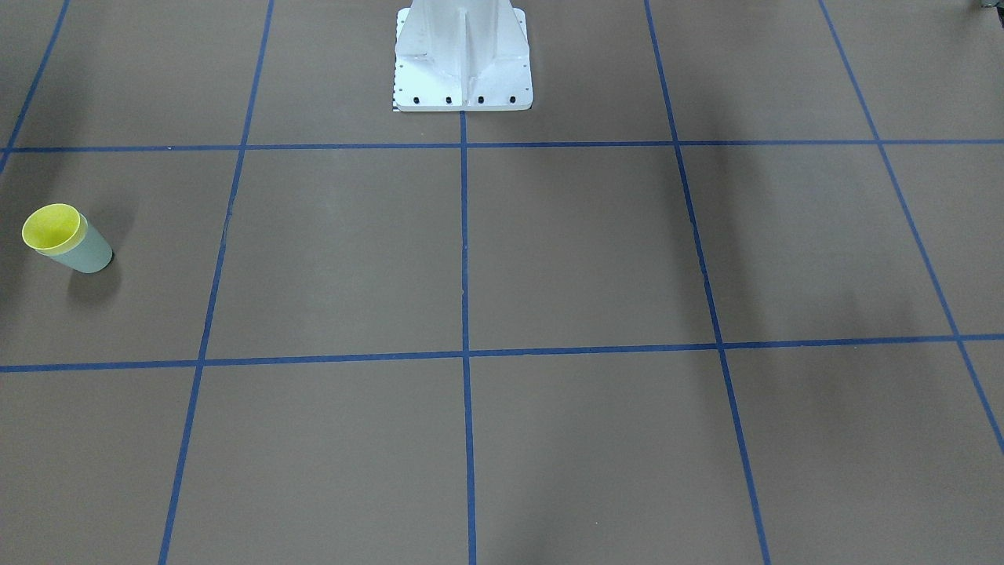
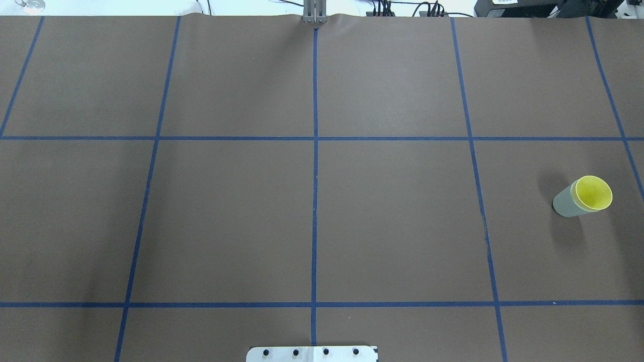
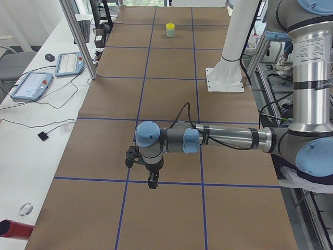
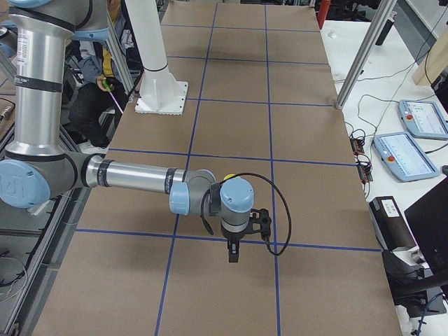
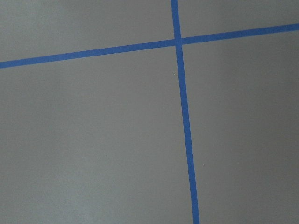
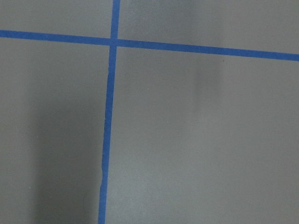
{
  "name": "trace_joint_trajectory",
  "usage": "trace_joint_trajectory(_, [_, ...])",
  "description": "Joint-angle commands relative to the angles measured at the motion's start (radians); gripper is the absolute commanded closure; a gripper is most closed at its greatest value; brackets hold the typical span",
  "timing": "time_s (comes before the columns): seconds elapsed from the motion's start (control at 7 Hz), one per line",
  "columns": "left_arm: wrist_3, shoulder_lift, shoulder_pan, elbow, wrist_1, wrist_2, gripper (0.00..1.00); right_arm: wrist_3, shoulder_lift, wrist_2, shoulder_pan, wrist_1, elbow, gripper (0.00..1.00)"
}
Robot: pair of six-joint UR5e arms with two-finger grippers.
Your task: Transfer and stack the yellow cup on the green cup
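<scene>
Brown paper table (image 2: 392, 211) holds tapered yellow cup (image 2: 593, 192) nested in green cup (image 2: 566, 202); left fingers (image 3: 152, 182) and right fingers (image 4: 233, 252): cannot tell

No legible text, label, brand, number or sign anywhere.

Brown table (image 2: 402, 226), blue tape grid (image 2: 315, 201), tablet (image 3: 32, 85) on white side bench (image 3: 23, 156)

Most of the yellow cup (image 1: 52, 227) is hidden inside the green cup (image 1: 90, 249); only its rim and inside show. The left gripper (image 3: 152, 182) and right gripper (image 4: 233, 253) look too small to tell if they are open. The white base (image 1: 463, 71) is cut off at the top edge.
</scene>
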Motion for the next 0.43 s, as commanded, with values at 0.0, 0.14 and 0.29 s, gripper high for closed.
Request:
trace_joint_trajectory(0.0, [0.000,0.002,-0.002,0.001,0.000,0.000,0.00,0.000,0.001,0.000,0.000,0.001,0.000,0.00])
trace_joint_trajectory(0.14, [0.000,0.002,-0.002,0.001,0.000,0.000,0.00,0.002,0.004,0.000,0.000,0.001,0.000,0.00])
trace_joint_trajectory(0.29, [-0.002,0.002,0.000,0.001,0.000,0.000,0.00,0.002,0.012,0.000,0.000,0.001,-0.001,0.00])
